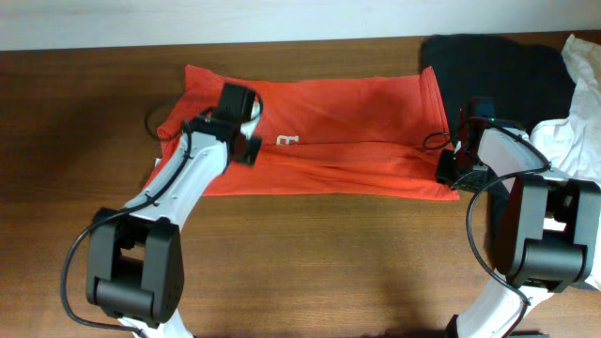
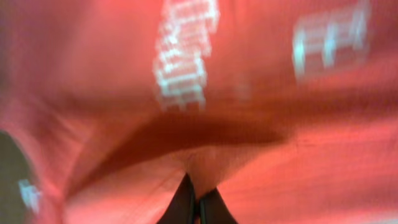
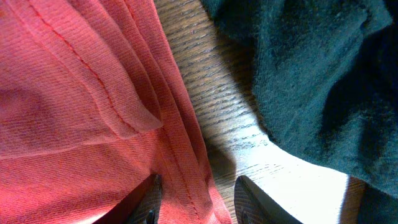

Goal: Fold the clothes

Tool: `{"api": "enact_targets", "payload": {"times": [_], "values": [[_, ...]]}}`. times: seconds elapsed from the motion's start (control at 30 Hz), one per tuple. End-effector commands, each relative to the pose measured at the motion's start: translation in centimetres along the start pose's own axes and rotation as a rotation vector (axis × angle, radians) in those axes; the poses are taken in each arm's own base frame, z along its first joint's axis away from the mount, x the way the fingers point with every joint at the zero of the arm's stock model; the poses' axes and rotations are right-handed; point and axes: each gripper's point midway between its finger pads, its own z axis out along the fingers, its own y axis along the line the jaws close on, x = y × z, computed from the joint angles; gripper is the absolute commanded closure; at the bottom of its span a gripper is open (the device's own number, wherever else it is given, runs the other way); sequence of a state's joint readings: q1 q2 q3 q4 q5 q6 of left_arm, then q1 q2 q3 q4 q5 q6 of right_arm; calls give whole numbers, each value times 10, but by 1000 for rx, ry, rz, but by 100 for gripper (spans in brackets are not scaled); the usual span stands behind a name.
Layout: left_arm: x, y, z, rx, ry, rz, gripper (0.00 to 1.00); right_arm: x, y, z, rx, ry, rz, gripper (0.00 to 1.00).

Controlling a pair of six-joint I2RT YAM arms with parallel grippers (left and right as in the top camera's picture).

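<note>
Red-orange T-shirt [image 1: 357, 122] lies spread flat on the far middle of the wooden table [image 1: 310, 244], longer from side to side than from front to back. Shallow creases run along its near half. Its left end is bunched and partly hidden under the left arm.

The left gripper [image 2: 198, 205] is raised over the left part of the cloth. In the left wrist view its two dark fingers stand almost together, with a ridge of red fabric drawn up to their tips, so it looks pinched shut on the shirt. That view is blurred.

The right gripper [image 3: 196, 199] sits at the shirt's right edge with its fingers [image 3: 146, 202] well apart. One is over the red cloth and the other over bare wood, with the stitched hem lying between them. It grips nothing.

A black garment [image 1: 493, 66] is heaped just beyond the shirt's right edge at the far right of the table. In the right wrist view only a narrow strip of wood parts the two. A white garment [image 1: 582, 94] lies further right, against the black one and partly behind the right arm.

White lettering [image 1: 288, 141] shows near the shirt's middle. From above it is a small block too small to read. In the left wrist view it is only smeared white patches [image 2: 183, 68], not legible.
</note>
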State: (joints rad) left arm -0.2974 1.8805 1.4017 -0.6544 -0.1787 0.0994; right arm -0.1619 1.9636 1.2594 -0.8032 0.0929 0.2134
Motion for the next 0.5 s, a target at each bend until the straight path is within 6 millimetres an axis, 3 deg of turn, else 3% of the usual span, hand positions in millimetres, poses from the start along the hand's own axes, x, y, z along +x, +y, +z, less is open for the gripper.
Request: {"api": "enact_targets", "payload": {"times": [0.0, 0.07, 0.17, 0.4, 0.47], "values": [[-46, 16, -25, -58, -148, -23, 14, 15, -4, 17, 31, 61, -3, 57], [-33, 14, -21, -54, -96, -12, 2, 15, -4, 17, 31, 62, -3, 57], [6, 22, -15, -58, 65, -16, 1, 15, -4, 17, 31, 62, -3, 57], [51, 96, -7, -48, 174, -409, 1, 15, -4, 17, 31, 61, -3, 57], [72, 119, -4, -53, 221, -577, 1, 15, -4, 17, 31, 60, -3, 57]]}}
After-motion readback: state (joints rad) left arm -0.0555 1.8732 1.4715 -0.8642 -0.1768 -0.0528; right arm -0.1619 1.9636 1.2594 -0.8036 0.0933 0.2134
